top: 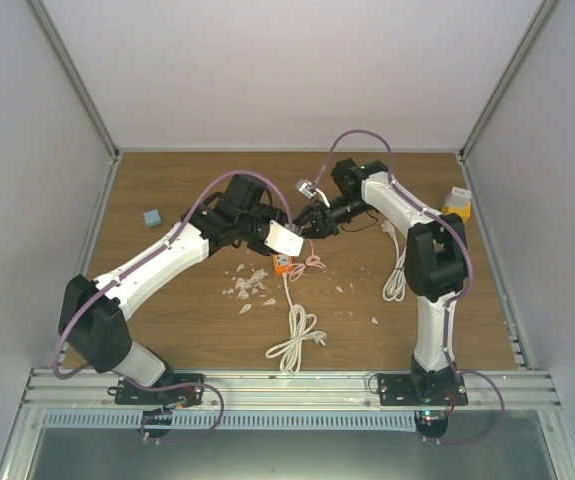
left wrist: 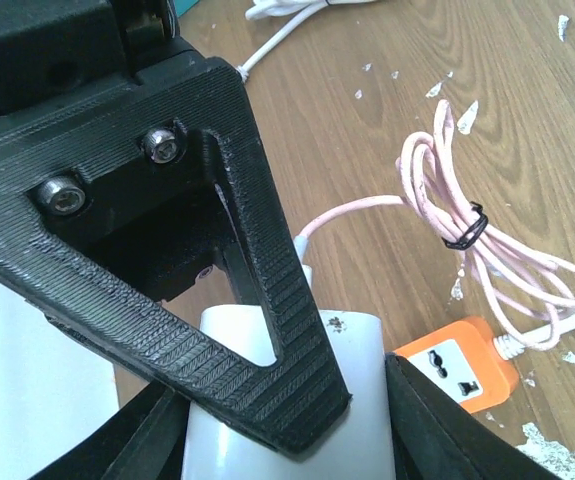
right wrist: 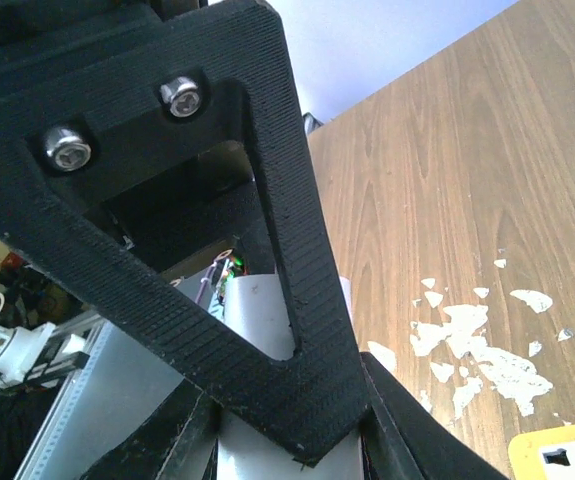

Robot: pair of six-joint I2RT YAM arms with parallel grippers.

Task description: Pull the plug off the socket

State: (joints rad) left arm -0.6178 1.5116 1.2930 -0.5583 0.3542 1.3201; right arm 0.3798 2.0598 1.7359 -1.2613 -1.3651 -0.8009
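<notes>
Blue block [top: 152, 217]: on the table well to the left of the orange socket [left wrist: 457, 370], touched by nothing.
Left gripper [top: 272, 237]: just up-left of the orange socket. Its fingers [left wrist: 427, 425] press on both flanks of a white block [left wrist: 362, 400], so it looks clamped on.
White block: between the two grippers, just above the orange socket and apart from it. I take it for the plug and its socket joined, but I cannot see the seam.
Orange socket: flat on the wood, its holes showing bare. A tied pink cord [left wrist: 447, 200] lies bundled against its right side.
Right gripper [top: 312, 224]: reaches in from the right of the orange socket. Its fingers [right wrist: 407, 430] are opening around the block's other end.
Handling: probably hard, light, smooth plastic that will not give but may slip between the pads. The pins likely grip tightly.
Where to hold: on the flat flanks, one gripper on each half, never by the cord. Pull straight along the pins.
</notes>
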